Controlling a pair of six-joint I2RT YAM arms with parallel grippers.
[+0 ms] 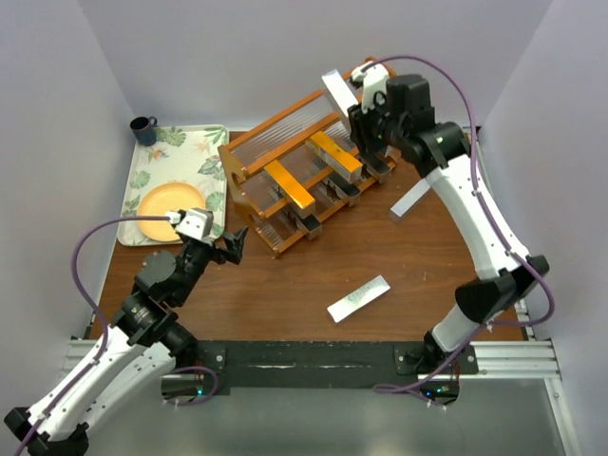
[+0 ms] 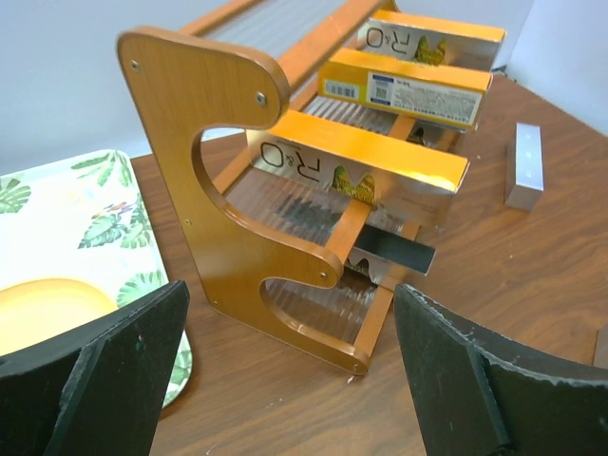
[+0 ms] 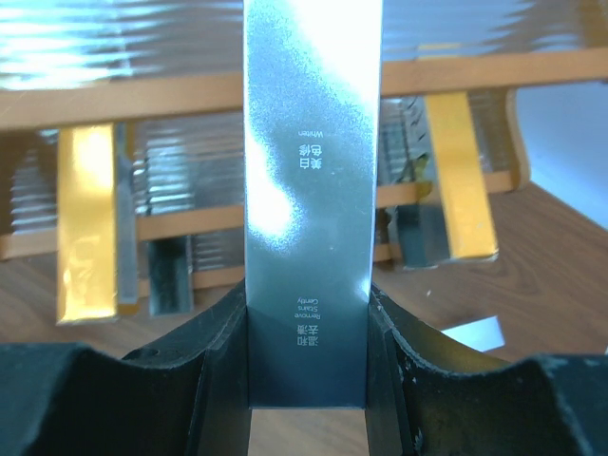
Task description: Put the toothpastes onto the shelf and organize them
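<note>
The dark brown wooden bench (image 1: 285, 285) bears an orange-brown stepped wooden shelf (image 1: 231, 160), a leaf-patterned tray (image 1: 190, 142), a pale flat carton (image 1: 359, 297) and a shiny silver carton (image 1: 410, 199).

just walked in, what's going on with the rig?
The right gripper is shut on a silver toothpaste carton and holds it over the shelf. Orange cartons and some dark ones already lie across the tiers. The left gripper is open and empty beside the shelf's end panel. On the table, a loose silver carton and a pale carton lie unshelved.
</note>
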